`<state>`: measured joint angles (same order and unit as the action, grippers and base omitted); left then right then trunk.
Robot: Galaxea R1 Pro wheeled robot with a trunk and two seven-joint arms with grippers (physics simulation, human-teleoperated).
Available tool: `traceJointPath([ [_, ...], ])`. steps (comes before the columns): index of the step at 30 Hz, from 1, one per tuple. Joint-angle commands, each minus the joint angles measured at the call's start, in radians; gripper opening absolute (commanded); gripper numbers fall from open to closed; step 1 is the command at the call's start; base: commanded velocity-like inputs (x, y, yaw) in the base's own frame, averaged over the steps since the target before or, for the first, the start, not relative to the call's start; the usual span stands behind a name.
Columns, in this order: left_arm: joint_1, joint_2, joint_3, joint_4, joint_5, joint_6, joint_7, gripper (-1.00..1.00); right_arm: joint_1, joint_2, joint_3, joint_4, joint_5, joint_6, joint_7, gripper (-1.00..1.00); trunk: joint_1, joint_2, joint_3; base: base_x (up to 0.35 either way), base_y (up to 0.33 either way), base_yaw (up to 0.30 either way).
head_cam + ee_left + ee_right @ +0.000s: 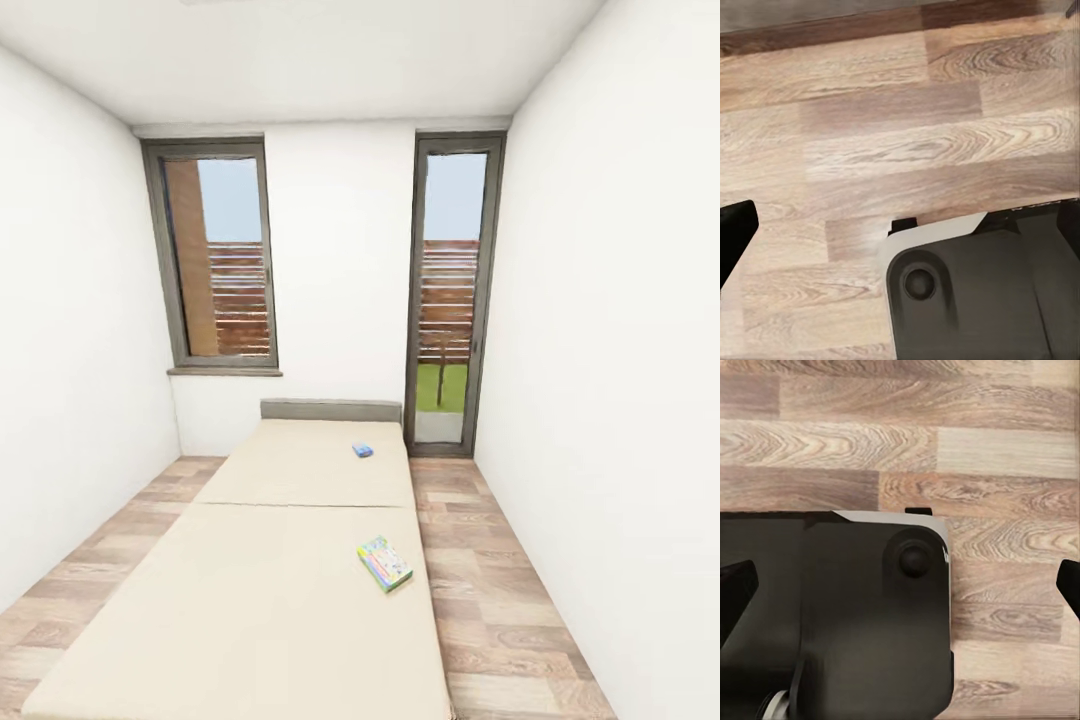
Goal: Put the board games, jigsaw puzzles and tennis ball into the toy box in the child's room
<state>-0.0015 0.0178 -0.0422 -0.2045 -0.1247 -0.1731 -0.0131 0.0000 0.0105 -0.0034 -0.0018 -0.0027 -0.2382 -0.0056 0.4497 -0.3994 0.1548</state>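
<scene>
Bed [290, 560] ahead in my head view, cream top running toward twelve o'clock. One board game [385, 563] with a bright printed cover lies near the bed's edge at about twelve o'clock; a small blue box [362, 450], likely the second game, sits farther up at twelve o'clock.

Left wrist view: plank floor [900, 135] and my dark base [975, 300]; two black fingertips [733, 229] at opposite edges, so that gripper is open.

Right wrist view: two dark fingertips [735, 592] at opposite edges, jaws wide apart, holding nothing.

I judge I'm approaching; next I must close in alongside the near game.
</scene>
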Motion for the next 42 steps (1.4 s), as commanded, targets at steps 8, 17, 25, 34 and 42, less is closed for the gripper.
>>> traceJointPath([
  [8,0.000,-0.001,-0.004,0.000,-0.006,-0.003,0.001,1.00,0.000,0.000,0.000,0.000,0.000,-0.004,-0.001,1.00,0.000,-0.001,-0.005,0.000,-0.009,-0.267],
  [17,0.000,-0.002,-0.004,0.000,-0.006,-0.003,0.001,1.00,0.000,0.001,0.000,0.000,0.001,-0.005,-0.001,1.00,0.000,-0.001,-0.016,0.000,-0.135,-0.175],
  [25,0.000,-0.001,-0.003,0.000,-0.006,-0.003,0.001,1.00,0.000,0.002,0.000,0.000,0.001,-0.005,-0.001,1.00,0.000,-0.001,-0.020,0.000,-0.029,-0.030],
  [34,0.000,-0.002,-0.002,0.000,-0.006,-0.003,0.002,1.00,0.000,0.009,0.000,0.000,0.003,-0.002,-0.001,1.00,0.000,-0.001,-0.024,0.000,-0.004,0.032],
  [42,0.000,-0.002,-0.002,0.000,-0.006,-0.003,0.002,1.00,0.000,0.011,0.002,0.000,0.004,0.000,-0.001,1.00,0.000,-0.001,-0.035,0.000,-0.001,0.122],
])
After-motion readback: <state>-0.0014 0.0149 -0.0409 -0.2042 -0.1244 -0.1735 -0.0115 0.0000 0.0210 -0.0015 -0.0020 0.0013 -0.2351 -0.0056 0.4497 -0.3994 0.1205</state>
